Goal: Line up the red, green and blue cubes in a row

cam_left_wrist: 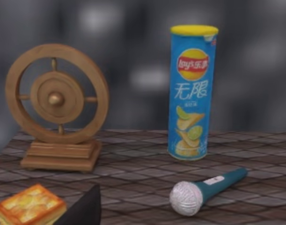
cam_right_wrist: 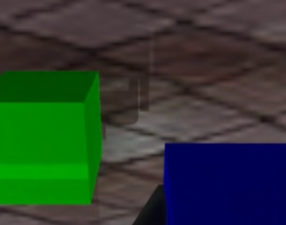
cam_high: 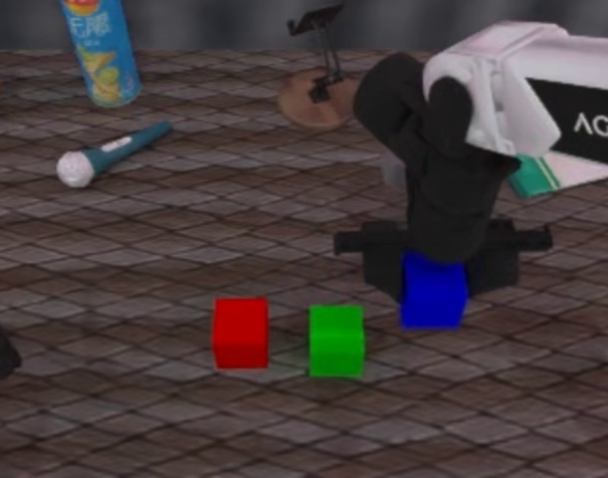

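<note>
Nearest, at six o'clock, red cube (cam_high: pixel 241 333) and green cube (cam_high: pixel 336 340) sit side by side, while the right gripper (cam_high: pixel 435 284) at four o'clock clasps the blue cube (cam_high: pixel 433 291); left arm's pincer state I cannot tell.

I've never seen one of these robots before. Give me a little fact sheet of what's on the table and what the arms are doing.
red cube: on the table, leftmost of the three
green cube: right of the red one, a gap between
blue cube: right of green, set slightly farther back, under the right gripper
right gripper: down at the blue cube, fingers either side of it
left arm: parked at the table's left edge
other things: chips can, microphone, wooden wheel, toast
</note>
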Controlling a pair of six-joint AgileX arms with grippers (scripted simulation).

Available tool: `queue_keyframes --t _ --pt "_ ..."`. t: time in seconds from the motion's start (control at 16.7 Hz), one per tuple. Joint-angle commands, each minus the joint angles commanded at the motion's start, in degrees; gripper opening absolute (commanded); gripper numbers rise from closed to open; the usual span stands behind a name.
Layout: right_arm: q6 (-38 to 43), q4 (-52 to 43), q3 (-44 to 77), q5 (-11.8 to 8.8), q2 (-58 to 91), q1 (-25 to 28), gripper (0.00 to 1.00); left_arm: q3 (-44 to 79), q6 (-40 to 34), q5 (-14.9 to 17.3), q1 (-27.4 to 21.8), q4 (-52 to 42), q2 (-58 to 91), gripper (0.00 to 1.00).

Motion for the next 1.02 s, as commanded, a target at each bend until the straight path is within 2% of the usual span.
queue_keyframes --t 0.3,0.72,1.02 --pt "0.0 1.0 -0.6 -0.1 0.6 -0.2 0.0 0.0 0.0 0.0 0.0 0.0 0.0 1.0" --pt "0.2 13.1 -8.2 0.0 4.8 0.2 0.0 0.0 0.0 0.0 0.0 0.0 0.0 1.0" --pt "0.3 14.3 -9.1 0.0 5.3 0.2 0.0 0.0 0.0 0.0 0.0 0.0 0.0 1.0"
